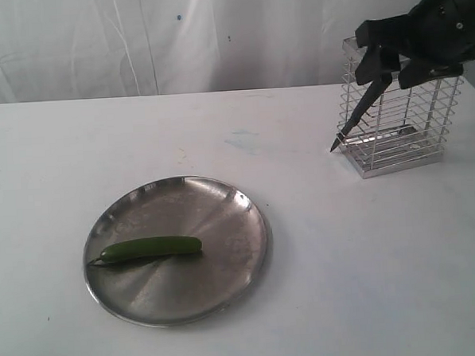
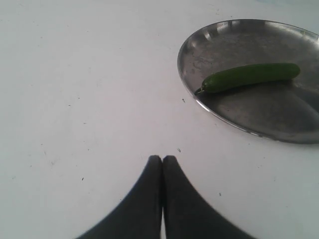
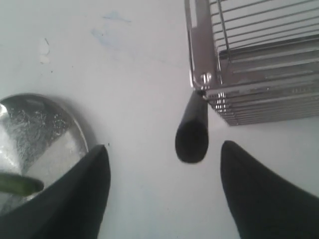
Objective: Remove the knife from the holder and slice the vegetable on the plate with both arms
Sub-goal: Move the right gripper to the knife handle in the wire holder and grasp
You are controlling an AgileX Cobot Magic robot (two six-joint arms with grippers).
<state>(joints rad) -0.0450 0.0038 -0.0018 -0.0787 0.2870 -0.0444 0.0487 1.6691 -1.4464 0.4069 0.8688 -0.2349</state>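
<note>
The green vegetable (image 1: 151, 247) lies on its side in the steel plate (image 1: 223, 203), stem tip to the left. The dark knife (image 1: 360, 114) stands slanted outside the wire holder (image 1: 398, 130), its tip on the table by the holder's front left corner. Its handle rises toward my right gripper (image 1: 391, 73), which hangs open just above it. In the right wrist view the handle's end (image 3: 192, 134) shows just beyond the open right gripper (image 3: 164, 148), untouched by either finger. My left gripper (image 2: 162, 158) is shut on nothing, low over bare table beside the plate (image 2: 239, 40) and vegetable (image 2: 249, 76).
The white table (image 1: 307, 286) runs back to a white curtain (image 1: 174, 38). The holder (image 3: 259, 50) stands at the back right near the table's edge. The plate's rim (image 3: 45, 134) and the vegetable's end (image 3: 20, 185) show in the right wrist view.
</note>
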